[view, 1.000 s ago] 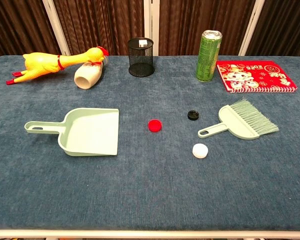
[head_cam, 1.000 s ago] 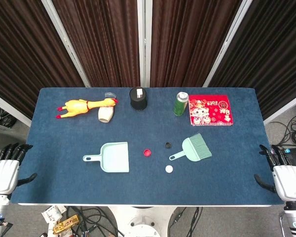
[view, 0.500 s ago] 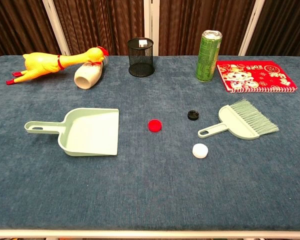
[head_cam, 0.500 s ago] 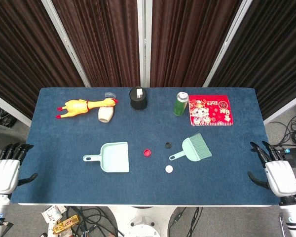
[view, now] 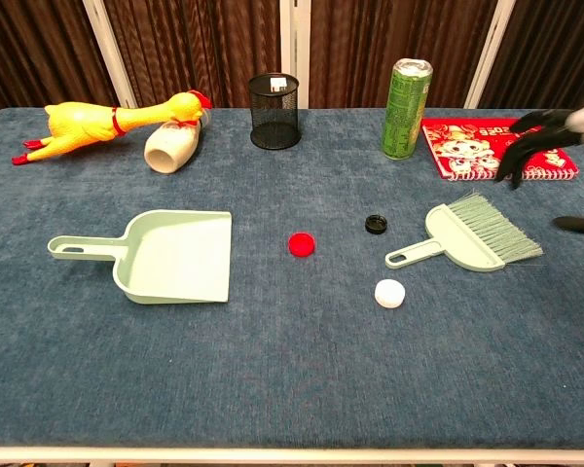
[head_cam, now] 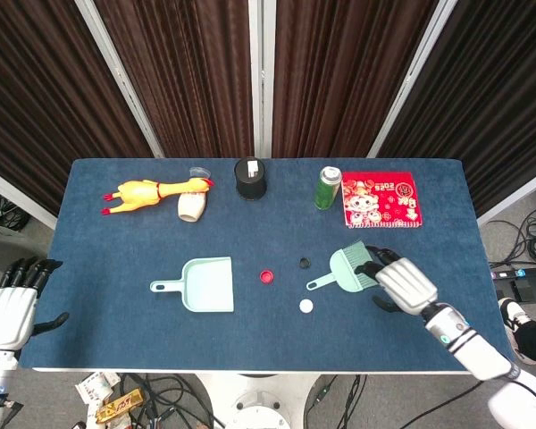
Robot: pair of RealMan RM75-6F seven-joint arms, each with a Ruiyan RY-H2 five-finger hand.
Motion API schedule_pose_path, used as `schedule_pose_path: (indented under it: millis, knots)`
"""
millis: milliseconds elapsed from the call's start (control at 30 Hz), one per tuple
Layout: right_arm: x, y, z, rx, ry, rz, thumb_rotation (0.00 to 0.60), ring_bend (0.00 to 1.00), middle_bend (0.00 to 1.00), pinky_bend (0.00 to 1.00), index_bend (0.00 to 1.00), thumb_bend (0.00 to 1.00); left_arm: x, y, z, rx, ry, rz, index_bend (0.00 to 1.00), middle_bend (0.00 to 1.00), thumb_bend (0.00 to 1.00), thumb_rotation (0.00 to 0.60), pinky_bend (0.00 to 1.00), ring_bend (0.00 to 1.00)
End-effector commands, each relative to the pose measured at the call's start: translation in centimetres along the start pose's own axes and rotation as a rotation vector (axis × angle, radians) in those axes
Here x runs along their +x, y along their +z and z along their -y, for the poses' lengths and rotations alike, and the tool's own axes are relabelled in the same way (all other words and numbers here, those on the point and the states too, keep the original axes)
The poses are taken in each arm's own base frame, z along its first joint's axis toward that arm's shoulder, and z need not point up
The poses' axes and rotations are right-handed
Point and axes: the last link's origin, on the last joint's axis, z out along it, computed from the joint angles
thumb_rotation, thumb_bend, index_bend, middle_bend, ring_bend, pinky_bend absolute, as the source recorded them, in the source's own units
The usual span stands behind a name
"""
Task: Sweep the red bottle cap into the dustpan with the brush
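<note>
A small red bottle cap point(head_cam: 267, 276) point(view: 301, 244) lies on the blue table between a mint green dustpan point(head_cam: 203, 284) point(view: 170, 255) on its left and a mint green brush point(head_cam: 350, 268) point(view: 470, 236) on its right. The dustpan's mouth faces the cap. My right hand point(head_cam: 405, 283) point(view: 550, 131) hovers over the table just right of the brush's bristles, fingers spread, holding nothing. My left hand point(head_cam: 9, 304) hangs off the table's front left corner, open and empty.
A black cap point(head_cam: 305, 263) and a white cap point(head_cam: 305, 306) lie near the brush handle. Along the far edge sit a rubber chicken point(head_cam: 152, 193), a white cup on its side point(head_cam: 192, 206), a black mesh pot point(head_cam: 250, 179), a green can point(head_cam: 328, 188) and a red notebook point(head_cam: 381, 201).
My right hand has swung in from beyond the table's right edge to just beside the brush bristles. The left hand and all objects have stayed put.
</note>
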Motion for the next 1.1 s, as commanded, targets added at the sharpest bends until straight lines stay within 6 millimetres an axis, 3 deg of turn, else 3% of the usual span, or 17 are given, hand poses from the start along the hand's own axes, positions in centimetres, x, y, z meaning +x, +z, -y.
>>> schedule_pose_path:
  millis: [33,333,533,1100]
  knots:
    - [-1.4,5.1,2.0,0.074,-0.115,0.043,0.600,0.05,0.33,0.16,0.29,0.24,0.1,0.1,0.1,0.002,0.000,-0.002,0.18,0.18,0.00,0.600,0.12,0.10]
    - [-4.1,9.8,4.3,0.111,-0.311,0.029,0.600,0.05,0.34,0.16,0.32,0.24,0.0,0.3,0.2,0.003,-0.004,0.006,0.18,0.18,0.00,0.600,0.12,0.10]
    - [-5.4,10.5,4.9,0.089,-0.340,0.000,0.600,0.07,0.36,0.17,0.35,0.09,-0.1,0.5,0.2,0.006,-0.011,0.012,0.18,0.18,0.00,0.600,0.12,0.10]
    - [-6.2,11.1,4.5,0.041,-0.293,0.010,0.600,0.11,0.42,0.18,0.42,0.13,-0.5,0.6,0.4,0.005,-0.025,0.016,0.18,0.18,0.00,0.600,0.12,0.10]
